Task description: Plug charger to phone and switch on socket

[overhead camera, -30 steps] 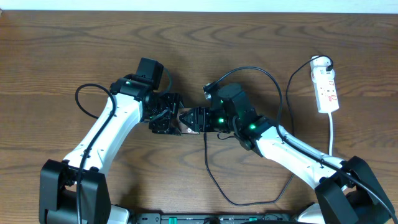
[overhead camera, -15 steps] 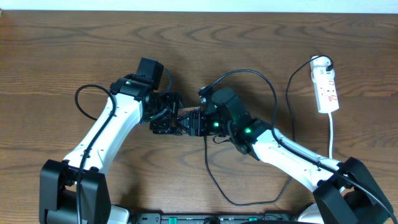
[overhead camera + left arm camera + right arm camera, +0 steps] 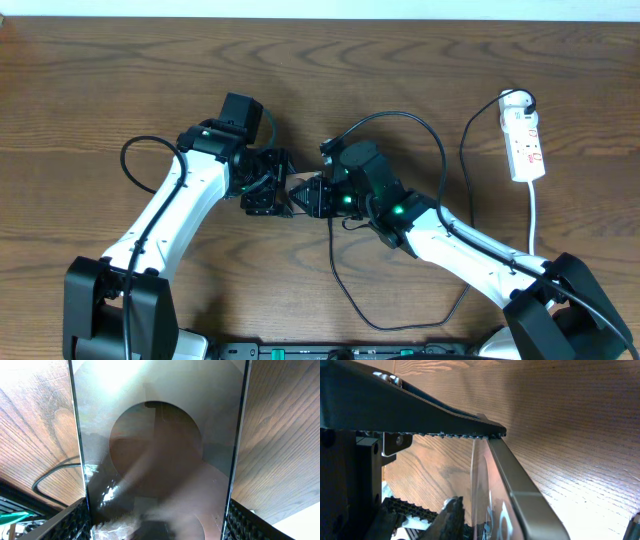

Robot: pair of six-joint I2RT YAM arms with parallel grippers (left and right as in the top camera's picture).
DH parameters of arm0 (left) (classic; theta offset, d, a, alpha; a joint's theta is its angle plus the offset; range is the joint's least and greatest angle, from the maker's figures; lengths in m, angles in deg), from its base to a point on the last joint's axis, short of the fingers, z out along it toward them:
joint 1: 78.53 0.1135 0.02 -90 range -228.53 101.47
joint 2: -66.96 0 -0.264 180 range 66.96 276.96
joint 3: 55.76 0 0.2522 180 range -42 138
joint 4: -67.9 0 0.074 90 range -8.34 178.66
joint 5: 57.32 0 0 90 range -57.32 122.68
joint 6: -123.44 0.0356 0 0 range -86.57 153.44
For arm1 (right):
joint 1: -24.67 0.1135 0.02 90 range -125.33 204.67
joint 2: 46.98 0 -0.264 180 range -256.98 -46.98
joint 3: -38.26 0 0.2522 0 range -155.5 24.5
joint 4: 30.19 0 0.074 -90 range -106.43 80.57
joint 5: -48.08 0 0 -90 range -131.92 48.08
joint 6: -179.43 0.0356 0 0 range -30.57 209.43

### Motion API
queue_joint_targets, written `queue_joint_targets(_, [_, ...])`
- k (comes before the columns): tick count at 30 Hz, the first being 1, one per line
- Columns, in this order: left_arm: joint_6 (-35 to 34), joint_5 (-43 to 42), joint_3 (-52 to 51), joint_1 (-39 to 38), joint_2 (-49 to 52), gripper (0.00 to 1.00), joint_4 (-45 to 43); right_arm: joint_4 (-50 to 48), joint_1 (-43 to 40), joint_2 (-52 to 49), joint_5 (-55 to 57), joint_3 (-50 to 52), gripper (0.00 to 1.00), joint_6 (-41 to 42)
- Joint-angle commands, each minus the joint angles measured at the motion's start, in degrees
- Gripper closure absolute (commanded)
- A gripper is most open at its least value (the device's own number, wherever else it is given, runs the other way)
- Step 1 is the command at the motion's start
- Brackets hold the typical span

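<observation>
Overhead shows the left gripper (image 3: 272, 195) clamped on the phone (image 3: 160, 435), the right gripper's (image 3: 311, 196) grip impossible to tell, the charger (image 3: 331, 255) seemingly not yet plugged in, and the socket (image 3: 526, 140) far right untouched.

The phone (image 3: 160, 420) overruns the left wrist view, its reflections blurred

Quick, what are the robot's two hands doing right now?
Left gripper: closed on the phone, holding it.
Right gripper: jaws either side of the phone's edge; cannot tell if gripping.
</observation>
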Motion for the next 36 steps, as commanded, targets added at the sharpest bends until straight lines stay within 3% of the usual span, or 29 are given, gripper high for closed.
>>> queue_joint_targets(1, [0.0, -1.2, 1.0, -0.3, -1.4, 0.93, 0.1, 0.0, 0.3, -0.1, 0.4, -0.7, 0.78, -0.1])
queue_joint_targets(3, [0.0, -1.2, 1.0, -0.3, -1.4, 0.93, 0.1, 0.0, 0.3, -0.1, 0.6, -0.7, 0.88, 1.0])
queue_joint_targets(16, [0.0, -1.2, 1.0, -0.3, -1.4, 0.93, 0.1, 0.0, 0.3, -0.1, 0.9, -0.7, 0.99, 1.1])
queue_joint_targets(23, [0.0, -1.0, 1.0, -0.3, -1.4, 0.91, 0.1, 0.1, 0.3, -0.1, 0.9, -0.7, 0.99, 1.1])
queue_joint_targets(25, [0.7, -1.1, 1.0, -0.3, -1.4, 0.83, 0.1, 0.2, 0.2, -0.1, 0.9, -0.7, 0.99, 1.1])
queue_joint_targets(26, [1.1, -1.2, 1.0, -0.3, -1.4, 0.71, 0.1, 0.2, 0.1, -0.1, 0.9, -0.7, 0.99, 1.1])
queue_joint_targets(27, [1.6, -1.2, 1.0, -0.1, -1.4, 0.51, 0.1, 0.3, 0.1, -0.1, 1.1, -0.7, 0.99, 1.0])
queue_joint_targets(28, [2.2, -1.2, 1.0, 0.1, -1.4, 0.4, 0.2, 0.5, 0.0, -0.1, 1.2, -0.7, 0.99, 1.0])
queue_joint_targets(29, [2.6, -1.2, 1.0, 0.3, -1.4, 0.34, 0.1, 0.8, -0.1, -0.1, 1.6, -0.7, 0.99, 1.0])
queue_joint_targets(30, [4.3, -3.1, 1.0, 1.3, -1.4, 0.18, 0.1, 1.7, -0.5, -0.1, 2.3, -0.7, 0.99, 0.6])
queue_joint_targets(36, [15.8, -10.2, 1.0, 5.3, -1.4, 0.14, 0.2, 3.5, -3.5, -0.1, 3.0, -0.7, 0.99, 0.6])
